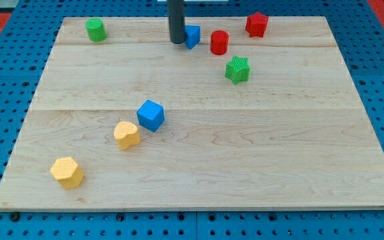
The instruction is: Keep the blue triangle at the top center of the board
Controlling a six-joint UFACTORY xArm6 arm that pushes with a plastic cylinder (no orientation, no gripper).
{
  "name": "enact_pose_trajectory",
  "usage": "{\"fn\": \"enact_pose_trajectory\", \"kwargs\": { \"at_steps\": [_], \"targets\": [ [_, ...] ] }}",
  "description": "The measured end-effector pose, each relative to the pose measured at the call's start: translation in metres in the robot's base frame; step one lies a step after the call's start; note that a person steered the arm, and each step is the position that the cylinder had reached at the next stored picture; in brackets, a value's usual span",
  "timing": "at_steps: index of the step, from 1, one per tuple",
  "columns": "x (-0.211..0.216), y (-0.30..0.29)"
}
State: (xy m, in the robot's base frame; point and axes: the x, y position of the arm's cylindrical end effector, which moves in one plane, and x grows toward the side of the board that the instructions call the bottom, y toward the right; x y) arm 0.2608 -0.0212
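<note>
The blue triangle (193, 36) sits near the view's top centre of the wooden board (199, 133); its left part is hidden behind my rod. My tip (177, 42) rests on the board at the triangle's left side, touching it or almost touching. A red cylinder (219, 42) stands just right of the triangle.
A red star-like block (257, 25) is at the top right, a green star-like block (237, 69) below it. A green cylinder (96, 30) is at the top left. A blue cube (151, 115), a yellow heart-like block (127, 135) and a yellow hexagon (67, 172) run diagonally toward the bottom left.
</note>
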Motion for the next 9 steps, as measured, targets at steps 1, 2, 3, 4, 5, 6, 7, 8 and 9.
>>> {"fn": "enact_pose_trajectory", "kwargs": {
  "at_steps": [1, 2, 3, 4, 5, 6, 7, 8, 9],
  "targets": [
    [0.027, -0.004],
    [0.001, 0.057],
    [-0.017, 0.062],
    [-0.017, 0.072],
    [-0.017, 0.075],
    [-0.017, 0.076],
    [-0.012, 0.080],
    [0.038, 0.086],
    [0.059, 0.120]
  ]
}}
